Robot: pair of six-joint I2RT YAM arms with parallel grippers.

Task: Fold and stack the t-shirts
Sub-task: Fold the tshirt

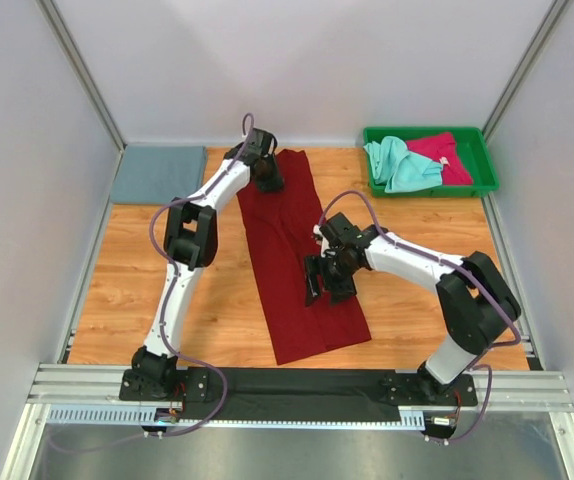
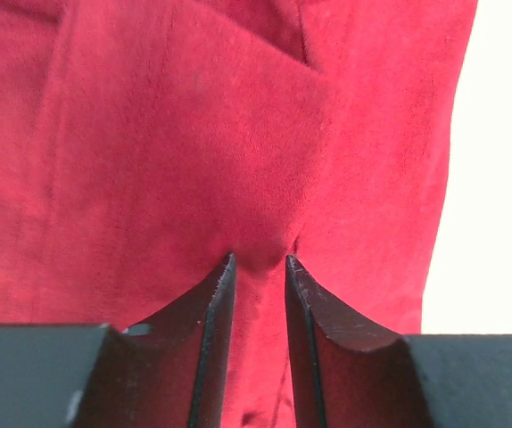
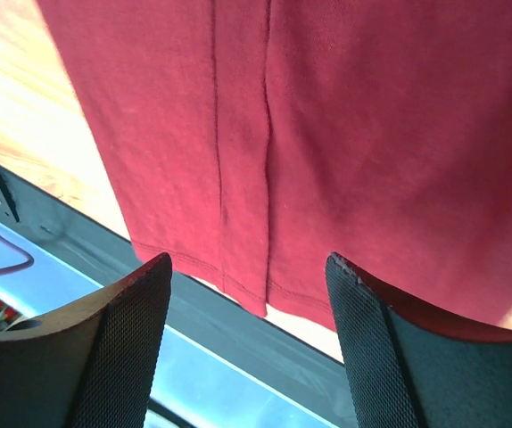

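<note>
Dark red t-shirt (image 2: 194, 134): only left wrist view shows jaws pinching it.

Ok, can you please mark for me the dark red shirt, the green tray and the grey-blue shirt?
dark red shirt (image 1: 302, 320), overhead view, flat part near the arm bases.
green tray (image 1: 432, 189), overhead view, its near wall.
grey-blue shirt (image 1: 157, 175), overhead view, middle of the folded cloth.
</note>
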